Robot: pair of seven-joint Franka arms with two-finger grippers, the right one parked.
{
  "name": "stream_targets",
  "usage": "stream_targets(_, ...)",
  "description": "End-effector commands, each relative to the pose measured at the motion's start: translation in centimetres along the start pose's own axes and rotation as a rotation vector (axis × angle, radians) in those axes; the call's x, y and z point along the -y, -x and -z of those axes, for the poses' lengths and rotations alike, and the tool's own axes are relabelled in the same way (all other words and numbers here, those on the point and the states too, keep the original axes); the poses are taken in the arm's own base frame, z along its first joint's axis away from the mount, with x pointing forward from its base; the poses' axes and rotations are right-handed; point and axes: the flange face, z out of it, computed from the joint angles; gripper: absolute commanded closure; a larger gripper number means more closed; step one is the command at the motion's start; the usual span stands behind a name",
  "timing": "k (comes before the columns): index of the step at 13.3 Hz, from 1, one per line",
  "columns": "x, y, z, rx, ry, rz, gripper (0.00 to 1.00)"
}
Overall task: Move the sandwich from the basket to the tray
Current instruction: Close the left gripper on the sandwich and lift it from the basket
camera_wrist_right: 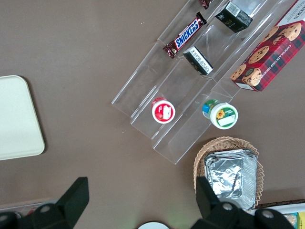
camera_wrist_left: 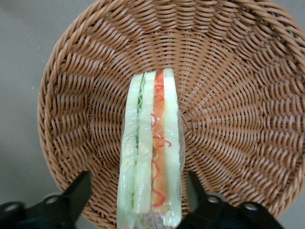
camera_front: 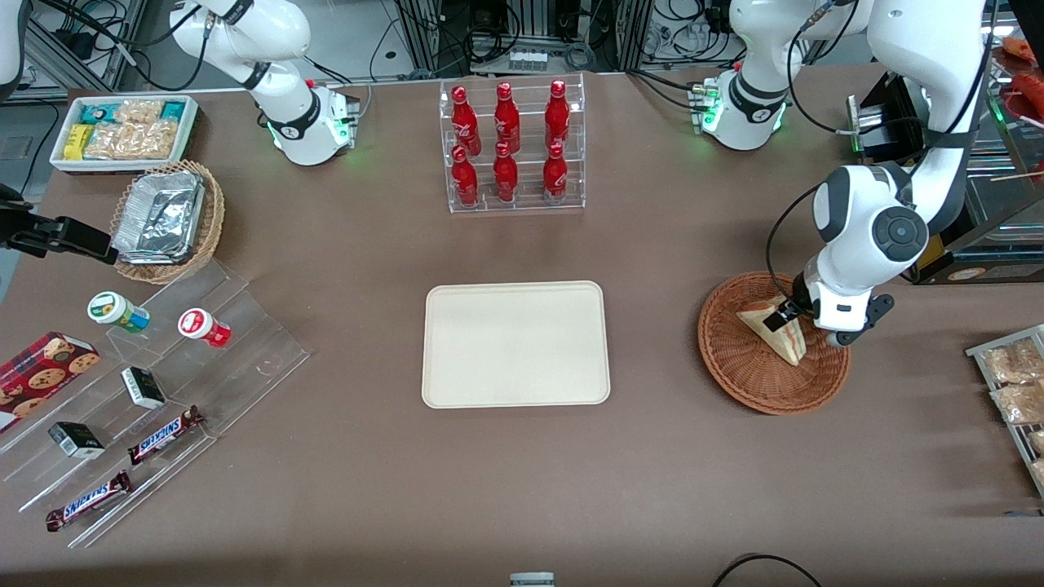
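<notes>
The sandwich (camera_front: 775, 330) is a clear-wrapped wedge of white bread and lies in the reddish-brown wicker basket (camera_front: 734, 371) toward the working arm's end of the table. In the left wrist view its cut edge (camera_wrist_left: 152, 157) shows green, orange and red layers against the basket's weave (camera_wrist_left: 228, 95). My left gripper (camera_front: 798, 319) is above the basket and open. Its two fingers (camera_wrist_left: 78, 193) are still higher than the sandwich, so the gripper (camera_wrist_left: 138, 186) does not straddle it yet. The cream tray (camera_front: 515, 344) lies flat at the table's middle and holds nothing.
A clear rack of red bottles (camera_front: 512, 147) stands farther from the camera than the tray. Toward the parked arm's end are a tan basket with foil containers (camera_front: 167, 222), a white snack bin (camera_front: 122, 130) and acrylic steps with snacks (camera_front: 147, 391). Bagged snacks (camera_front: 1011, 379) lie beside the reddish-brown basket.
</notes>
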Motion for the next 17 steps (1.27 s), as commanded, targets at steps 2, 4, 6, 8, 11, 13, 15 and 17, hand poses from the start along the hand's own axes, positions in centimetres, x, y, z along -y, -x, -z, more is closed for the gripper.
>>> stream_targets(2, -0.3, 0.5, -1.1, -0.011, 0.005, 0.059, 0.91)
stream_targets(4, -0.2, 0.6, -1.1, -0.008, 0.001, 0.058, 1.0)
stream_targets(6, -0.2, 0.7, -0.7, -0.009, 0.001, 0.044, 1.0)
stream_targets(8, -0.8, 1.1, 0.1, 0.012, -0.021, 0.025, 1.0)
stream_targets(11, -2.6, 1.1, 3.4, 0.019, -0.038, 0.002, 1.0)
stream_targets(13, -4.5, 1.3, 6.7, 0.043, -0.072, -0.021, 1.0)
stream_targets(15, -6.6, 2.2, 10.1, 0.054, -0.109, -0.063, 1.0)
stream_targets(17, -9.2, 4.1, 12.7, 0.05, -0.116, -0.124, 1.0)
